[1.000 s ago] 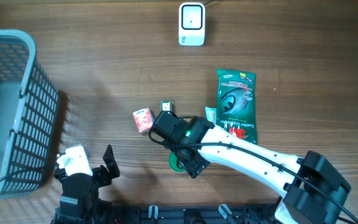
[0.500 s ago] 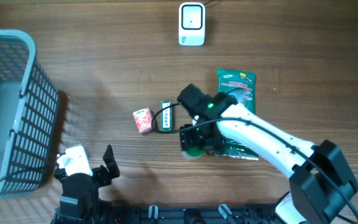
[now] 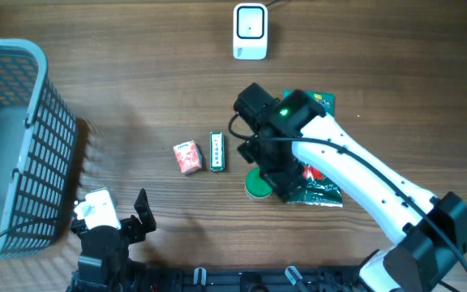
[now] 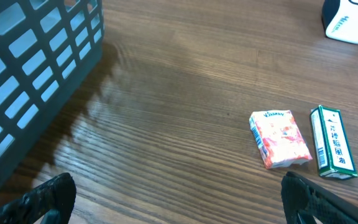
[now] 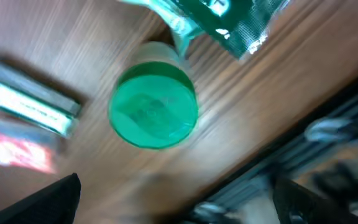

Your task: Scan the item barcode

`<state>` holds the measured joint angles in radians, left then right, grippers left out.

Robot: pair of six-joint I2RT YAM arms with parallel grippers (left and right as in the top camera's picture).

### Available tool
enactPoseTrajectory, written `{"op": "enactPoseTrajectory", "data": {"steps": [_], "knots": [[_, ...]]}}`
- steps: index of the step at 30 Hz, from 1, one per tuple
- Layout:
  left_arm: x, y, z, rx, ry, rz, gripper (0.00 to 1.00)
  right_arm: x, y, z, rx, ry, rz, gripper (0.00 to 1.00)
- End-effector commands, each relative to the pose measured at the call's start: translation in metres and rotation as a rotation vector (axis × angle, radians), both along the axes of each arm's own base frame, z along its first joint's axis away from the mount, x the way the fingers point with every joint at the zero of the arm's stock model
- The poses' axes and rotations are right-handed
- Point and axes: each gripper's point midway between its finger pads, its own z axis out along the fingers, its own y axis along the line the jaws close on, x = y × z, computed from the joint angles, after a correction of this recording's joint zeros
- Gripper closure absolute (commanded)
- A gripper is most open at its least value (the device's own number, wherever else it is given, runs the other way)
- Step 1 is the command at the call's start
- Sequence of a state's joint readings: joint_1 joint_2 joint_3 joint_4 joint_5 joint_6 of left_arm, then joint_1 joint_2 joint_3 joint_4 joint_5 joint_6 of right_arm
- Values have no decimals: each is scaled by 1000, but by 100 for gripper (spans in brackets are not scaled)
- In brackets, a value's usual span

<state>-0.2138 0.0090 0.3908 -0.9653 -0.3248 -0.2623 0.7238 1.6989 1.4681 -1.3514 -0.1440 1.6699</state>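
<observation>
Tub [image 3: 258, 185] with a green lid sits upright on the worktop [image 3: 136, 73], right up against the green packet [image 3: 321, 193], well apart from the scanner [image 3: 250, 31]. Right fingers [image 5: 55, 202] hang spread wide just above it, gripping nothing. Left fingers [image 4: 42, 199] are wide apart too, near the basket [image 3: 47, 162].

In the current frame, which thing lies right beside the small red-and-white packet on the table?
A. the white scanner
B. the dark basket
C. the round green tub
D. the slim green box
D: the slim green box lies alongside the red-and-white packet with only a narrow gap between them. The left wrist view shows the same pairing.
</observation>
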Motion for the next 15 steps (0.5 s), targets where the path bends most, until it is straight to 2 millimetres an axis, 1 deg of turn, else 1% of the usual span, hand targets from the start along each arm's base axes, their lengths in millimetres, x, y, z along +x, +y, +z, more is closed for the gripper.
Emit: {"op": "enactPoseTrajectory", "data": {"steps": [1,3,7,9,11,12,14,15], "knots": [[0,2,-1,-4,-3,14,0,14,1,-25,-53,-67,-275,0],[0,2,-1,-4,-3,15,0,15,8,-43,-10,-63,-276,0],[0,2,-1,-4,-3,15,0,11,5,-74,-10,-65,-272,0],[0,2,-1,-4,-3,15,0,5,2,-84,-8,-51,-251,1],[0,2,-1,-4,-3,14,0,5,5,-87,14,-57,-161,21],[0,2,-1,-3,-3,14,0,7,7,-87,29,-74,-89,21],[0,2,-1,-4,-3,15,0,10,17,-85,93,-115,168,23],[0,2,-1,-4,-3,15,0,8,20,-84,121,-119,279,26]]}}
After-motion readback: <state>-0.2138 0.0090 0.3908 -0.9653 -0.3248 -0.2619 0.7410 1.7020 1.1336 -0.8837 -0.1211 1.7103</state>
